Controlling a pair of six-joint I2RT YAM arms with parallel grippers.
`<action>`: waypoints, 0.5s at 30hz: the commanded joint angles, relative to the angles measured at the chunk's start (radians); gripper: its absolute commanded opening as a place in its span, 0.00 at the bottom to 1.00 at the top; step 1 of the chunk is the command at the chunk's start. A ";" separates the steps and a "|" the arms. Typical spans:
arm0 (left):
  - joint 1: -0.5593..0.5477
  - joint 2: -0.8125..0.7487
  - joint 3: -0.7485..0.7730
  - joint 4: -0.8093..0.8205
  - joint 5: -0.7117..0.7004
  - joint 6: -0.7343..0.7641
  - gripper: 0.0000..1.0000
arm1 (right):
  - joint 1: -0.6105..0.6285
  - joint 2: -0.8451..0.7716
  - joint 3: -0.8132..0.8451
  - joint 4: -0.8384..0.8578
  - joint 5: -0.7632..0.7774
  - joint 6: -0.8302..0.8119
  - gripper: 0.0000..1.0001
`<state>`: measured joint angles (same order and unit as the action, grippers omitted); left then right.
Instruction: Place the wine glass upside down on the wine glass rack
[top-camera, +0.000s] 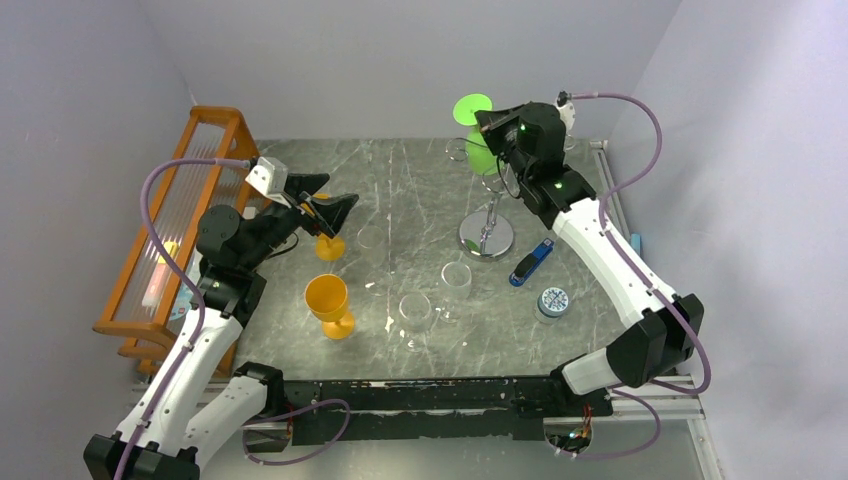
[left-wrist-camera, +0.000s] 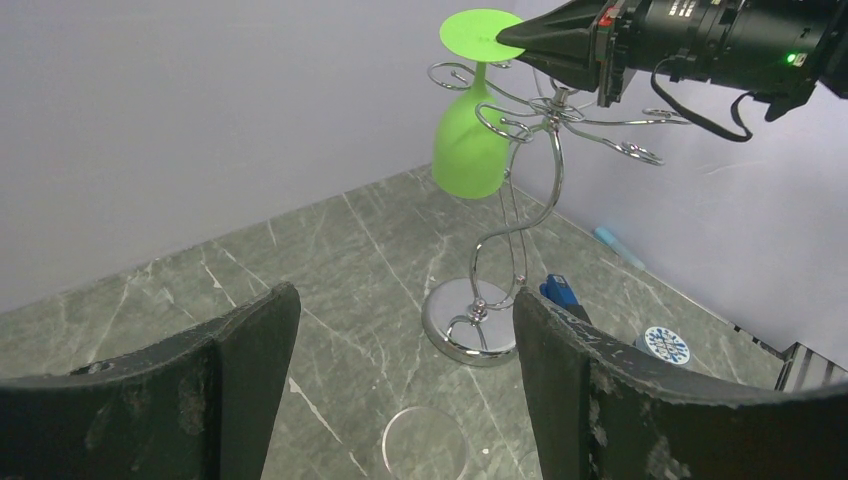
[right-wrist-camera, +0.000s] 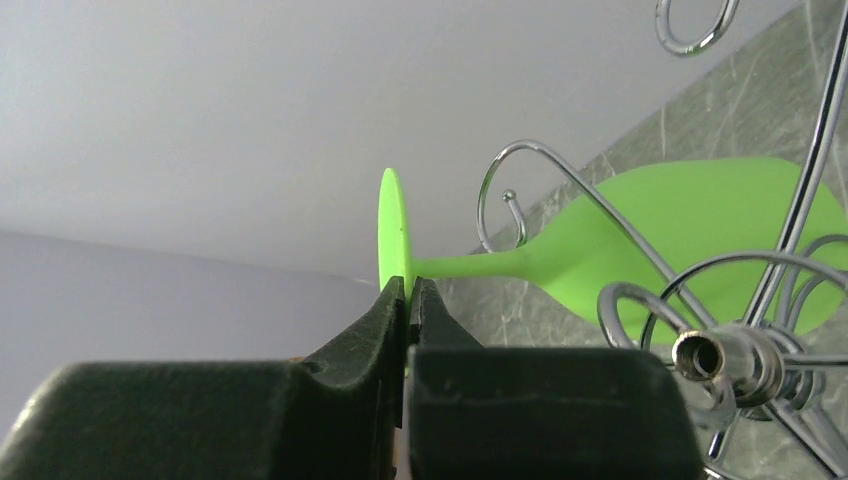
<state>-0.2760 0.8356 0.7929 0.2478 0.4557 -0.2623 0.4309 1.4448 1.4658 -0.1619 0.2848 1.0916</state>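
The green wine glass is upside down, its stem among the curled arms of the chrome wire rack. I judge it light, stiff matte plastic, best held at the flat foot, where my right pincer is clamped shut. My left pincer gapes wide, empty.

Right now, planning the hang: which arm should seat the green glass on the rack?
Right. The right gripper is shut on the foot of the green wine glass, bowl down at the chrome rack; the left gripper is open, distant.
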 joint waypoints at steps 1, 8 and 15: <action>-0.003 -0.005 0.011 0.004 -0.007 0.005 0.82 | -0.019 -0.022 -0.061 0.068 0.103 0.035 0.00; -0.002 -0.002 0.009 0.008 -0.006 0.000 0.82 | -0.018 -0.038 -0.096 0.090 0.134 0.120 0.00; -0.003 -0.001 0.009 0.008 -0.004 -0.002 0.82 | -0.021 -0.007 -0.075 0.066 0.151 0.186 0.00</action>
<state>-0.2760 0.8360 0.7929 0.2481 0.4561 -0.2630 0.4232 1.4220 1.3869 -0.0723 0.3691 1.2324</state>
